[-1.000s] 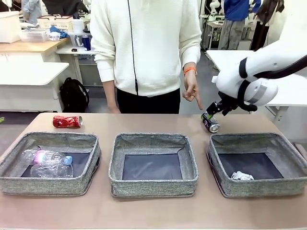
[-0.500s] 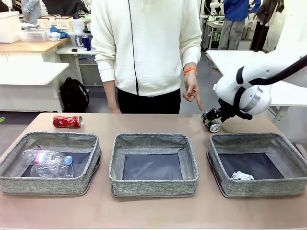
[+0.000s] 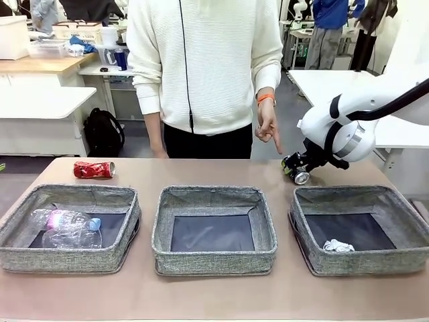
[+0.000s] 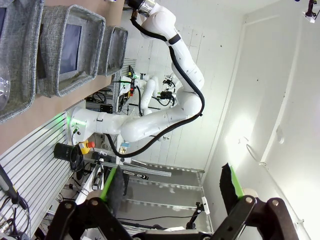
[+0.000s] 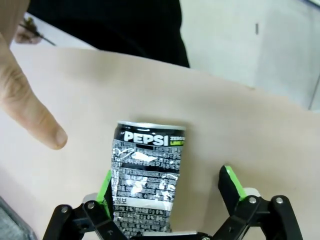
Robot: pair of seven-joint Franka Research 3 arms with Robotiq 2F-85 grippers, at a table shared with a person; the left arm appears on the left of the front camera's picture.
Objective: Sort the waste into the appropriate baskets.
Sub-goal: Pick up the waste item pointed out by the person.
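Right hand (image 5: 167,177) is spread wide and straddling the black can (image 5: 147,170), nothing clamped yet. The can sits up against one green pad (image 5: 106,181), with a clear gap to the other. My guess is it's lowered over the can like this so it can pinch across the narrow body instead of the ends.

The can is a bit dented and lies on its side on the counter (image 3: 201,171), just behind the right basket (image 3: 362,192), near its far left corner. Its long axis runs straight out from the wrist, with the Pepsi end pointing toward the person's side and a silver end facing the robot's side. The person's hand (image 3: 268,127) hangs right beside it, index finger aimed down at the can, looks like it's flagging which piece goes next.

Left hand (image 4: 170,182) is wide open too, holding nothing, and it's aimed off at the room, so probably just waiting.

Further out:
- paper wad (image 3: 337,246) in the right basket
- bottles (image 3: 67,228) in the left basket (image 3: 67,194)
- middle basket (image 3: 211,194) between the two
- red can (image 3: 94,170) on its side behind the left basket, long axis left to right, top end toward the middle
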